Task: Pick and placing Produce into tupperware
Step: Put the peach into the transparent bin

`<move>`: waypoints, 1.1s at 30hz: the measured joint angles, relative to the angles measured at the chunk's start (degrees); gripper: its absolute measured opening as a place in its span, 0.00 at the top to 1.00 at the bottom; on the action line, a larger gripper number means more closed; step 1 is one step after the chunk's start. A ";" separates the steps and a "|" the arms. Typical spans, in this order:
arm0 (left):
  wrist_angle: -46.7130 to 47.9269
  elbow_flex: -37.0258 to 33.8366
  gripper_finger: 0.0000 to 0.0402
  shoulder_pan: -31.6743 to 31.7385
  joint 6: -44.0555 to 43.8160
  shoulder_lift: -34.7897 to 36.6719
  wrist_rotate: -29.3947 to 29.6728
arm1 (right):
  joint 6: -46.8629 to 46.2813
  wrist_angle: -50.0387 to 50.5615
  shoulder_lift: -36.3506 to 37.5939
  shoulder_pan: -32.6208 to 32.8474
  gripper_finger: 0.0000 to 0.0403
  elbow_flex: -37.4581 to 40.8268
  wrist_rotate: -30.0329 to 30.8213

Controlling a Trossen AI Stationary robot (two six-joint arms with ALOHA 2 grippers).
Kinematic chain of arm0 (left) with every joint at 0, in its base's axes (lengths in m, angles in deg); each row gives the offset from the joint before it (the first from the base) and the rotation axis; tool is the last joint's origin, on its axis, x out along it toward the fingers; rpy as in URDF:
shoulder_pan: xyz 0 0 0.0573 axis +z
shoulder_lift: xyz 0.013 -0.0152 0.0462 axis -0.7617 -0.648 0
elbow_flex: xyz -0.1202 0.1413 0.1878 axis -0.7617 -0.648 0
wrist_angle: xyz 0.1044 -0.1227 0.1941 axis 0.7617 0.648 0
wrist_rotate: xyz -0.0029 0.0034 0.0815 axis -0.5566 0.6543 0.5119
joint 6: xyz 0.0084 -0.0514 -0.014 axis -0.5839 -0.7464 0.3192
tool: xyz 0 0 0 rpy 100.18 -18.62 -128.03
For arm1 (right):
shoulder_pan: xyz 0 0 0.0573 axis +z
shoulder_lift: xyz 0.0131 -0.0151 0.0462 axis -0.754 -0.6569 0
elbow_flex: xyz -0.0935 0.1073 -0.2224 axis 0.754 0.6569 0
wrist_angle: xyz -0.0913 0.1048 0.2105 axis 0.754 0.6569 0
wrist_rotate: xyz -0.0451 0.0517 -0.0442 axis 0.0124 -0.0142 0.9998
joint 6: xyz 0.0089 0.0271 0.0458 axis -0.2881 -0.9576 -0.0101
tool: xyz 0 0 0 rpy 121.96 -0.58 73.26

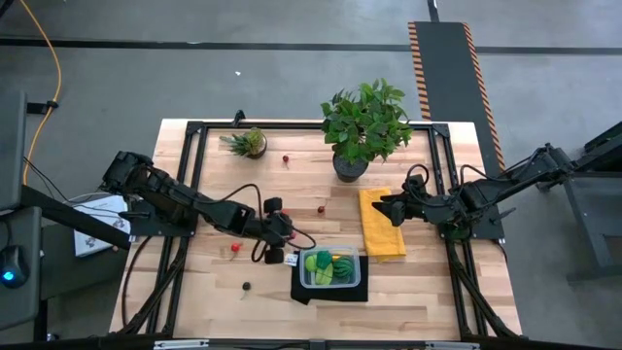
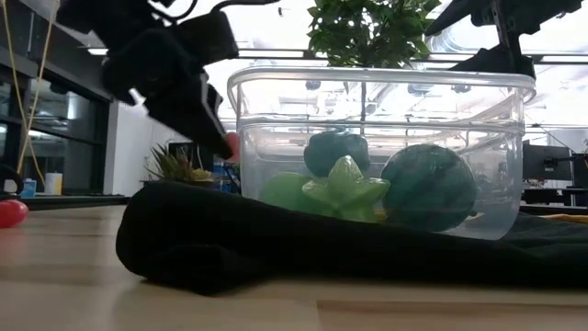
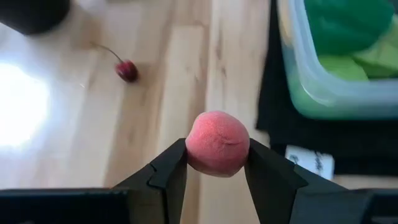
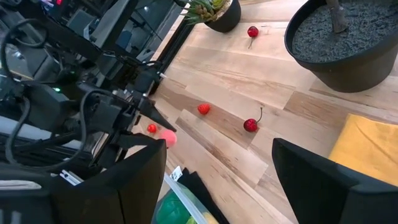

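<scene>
Just beside the tupperware (image 3: 329, 93), the left claw (image 3: 217, 163) pinched a pink ball (image 3: 217, 143); the right claw (image 4: 217, 180) waited spread.

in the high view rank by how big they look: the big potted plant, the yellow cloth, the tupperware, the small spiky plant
1. big potted plant
2. and 3. yellow cloth and tupperware look about alike, so not ranked apart
4. small spiky plant
</scene>
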 joint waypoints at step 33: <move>2.91 14.21 0.66 0.58 8.01 0.04 -18.52 | 0.98 -0.02 -0.02 -0.01 0.30 0.00 -0.22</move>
